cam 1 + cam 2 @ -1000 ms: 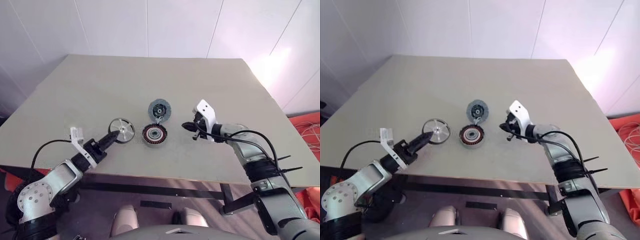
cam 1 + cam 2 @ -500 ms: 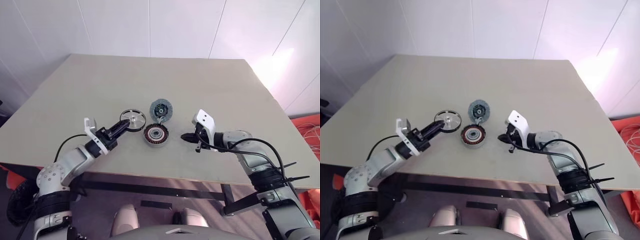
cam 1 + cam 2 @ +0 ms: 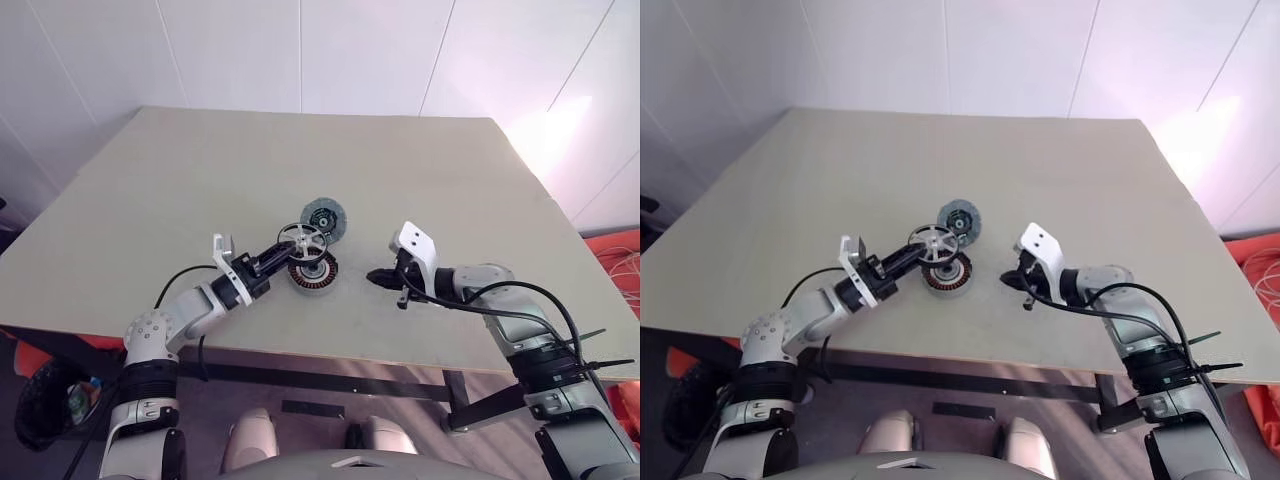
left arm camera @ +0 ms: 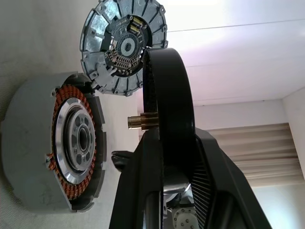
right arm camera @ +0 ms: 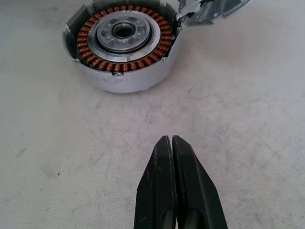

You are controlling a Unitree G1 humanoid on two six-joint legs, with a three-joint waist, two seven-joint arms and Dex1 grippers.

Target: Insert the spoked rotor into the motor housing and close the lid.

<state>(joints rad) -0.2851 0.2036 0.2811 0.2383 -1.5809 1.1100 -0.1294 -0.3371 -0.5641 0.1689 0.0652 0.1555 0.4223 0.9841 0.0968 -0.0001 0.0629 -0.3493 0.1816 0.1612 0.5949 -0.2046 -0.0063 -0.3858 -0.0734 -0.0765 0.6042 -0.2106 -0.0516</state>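
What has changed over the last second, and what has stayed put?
The left gripper, shut on the spoked rotor, has carried it rightward, over the motor housing. The right gripper, shut and empty, drew back slightly. The housing and the lid kept their places.

— Room?
— White panelled wall (image 3: 300, 50) with thin vertical seams behind. Bright patch of light (image 3: 545, 135) on the right side of it.
— Furniture?
— One pale beige, matte rectangular surface (image 3: 300, 160), dark frame rail (image 3: 330, 380) under the near edge.
— Floor?
— Grey-brown floor (image 3: 300, 420) below. Orange fabric (image 3: 610, 245) at the far right, with pale cords lying on it.
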